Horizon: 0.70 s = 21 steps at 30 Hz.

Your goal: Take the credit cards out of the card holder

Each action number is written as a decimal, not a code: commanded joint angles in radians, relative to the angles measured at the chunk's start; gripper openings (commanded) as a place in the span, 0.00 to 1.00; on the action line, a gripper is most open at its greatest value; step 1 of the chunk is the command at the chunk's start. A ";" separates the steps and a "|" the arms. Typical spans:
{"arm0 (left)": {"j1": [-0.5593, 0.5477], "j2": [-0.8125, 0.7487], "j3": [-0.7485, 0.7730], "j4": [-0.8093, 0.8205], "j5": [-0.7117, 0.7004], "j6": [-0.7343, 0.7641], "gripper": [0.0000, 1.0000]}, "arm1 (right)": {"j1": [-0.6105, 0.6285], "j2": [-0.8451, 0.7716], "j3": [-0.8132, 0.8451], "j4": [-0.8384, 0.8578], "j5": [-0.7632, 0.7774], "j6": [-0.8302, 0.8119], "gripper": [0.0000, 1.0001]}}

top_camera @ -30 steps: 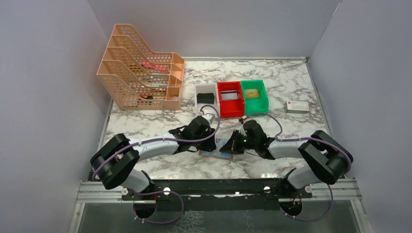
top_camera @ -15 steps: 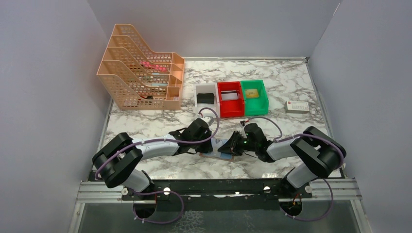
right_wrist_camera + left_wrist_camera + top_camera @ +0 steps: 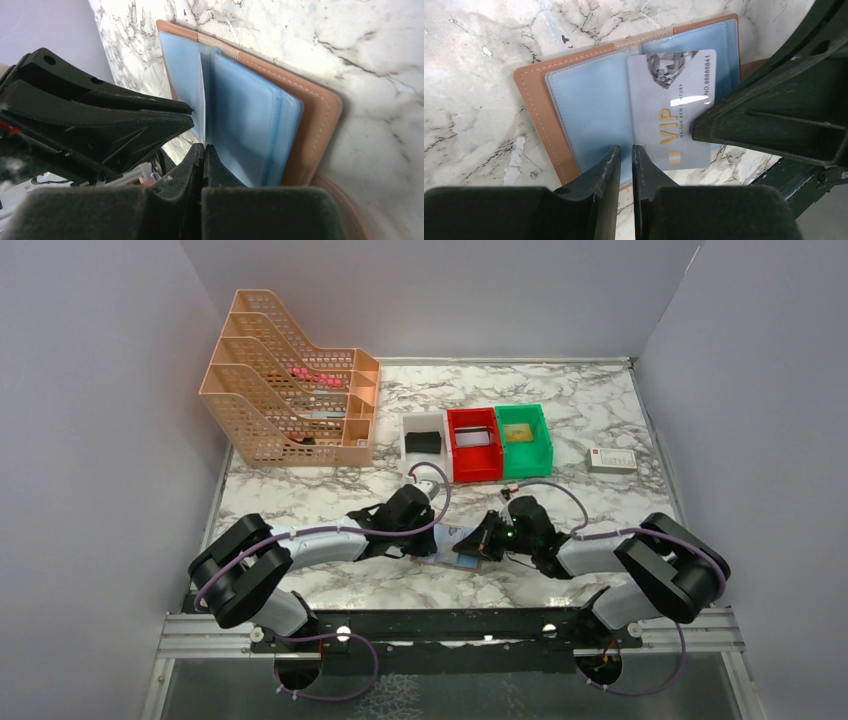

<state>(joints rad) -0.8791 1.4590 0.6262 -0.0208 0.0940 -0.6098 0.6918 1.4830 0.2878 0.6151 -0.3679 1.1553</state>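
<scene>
Handling comes first. You are dealing with a card holder that is lying spread open, pale blue panels up, at the near centre of the marble table, between the two wrists. Judge it as light and soft. It is likely to slide or lift with whatever you are pulling, so plan on pinning one panel.

One of the credit cards, a silver-grey one marked VIP, is standing tilted up from the holder at the right gripper's fingertips. One short end appears to be overhanging the holder's edge onto the marble. Treat the card as thin, stiff, smooth and light. Tilted up, it is offering little to pinch on its face, so you should be taking hold edge-on at that overhanging end. No further cards are showing.

The left gripper is hovering over the holder's near edge, just beside the card. Its fingers are standing almost together with only a slit between them, and you cannot tell whether they are nipping the blue panel.

The right gripper is pointing at the holder from the opposite side, fingers pressed fully together. The card, seen edge-on, is standing up just ahead of them, and you cannot tell whether it is caught. In the left wrist view, the right gripper's tip is lying over the card's edge.

Both arms are reaching low and inward, forearms nearly level, wrists converging over the holder.
</scene>
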 commanded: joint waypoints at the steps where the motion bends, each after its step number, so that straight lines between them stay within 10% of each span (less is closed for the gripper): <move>1: -0.005 -0.012 -0.014 -0.073 -0.039 0.002 0.19 | -0.003 -0.095 -0.019 -0.156 0.081 -0.048 0.02; 13: -0.005 -0.038 0.000 -0.071 -0.044 0.008 0.26 | -0.004 -0.593 0.030 -0.565 0.305 -0.177 0.01; 21: 0.005 -0.196 0.081 -0.219 -0.254 0.069 0.57 | -0.003 -0.818 0.052 -0.711 0.442 -0.324 0.01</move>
<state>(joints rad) -0.8795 1.3804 0.6464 -0.1417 0.0002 -0.5861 0.6914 0.7086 0.3111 0.0212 -0.0341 0.9363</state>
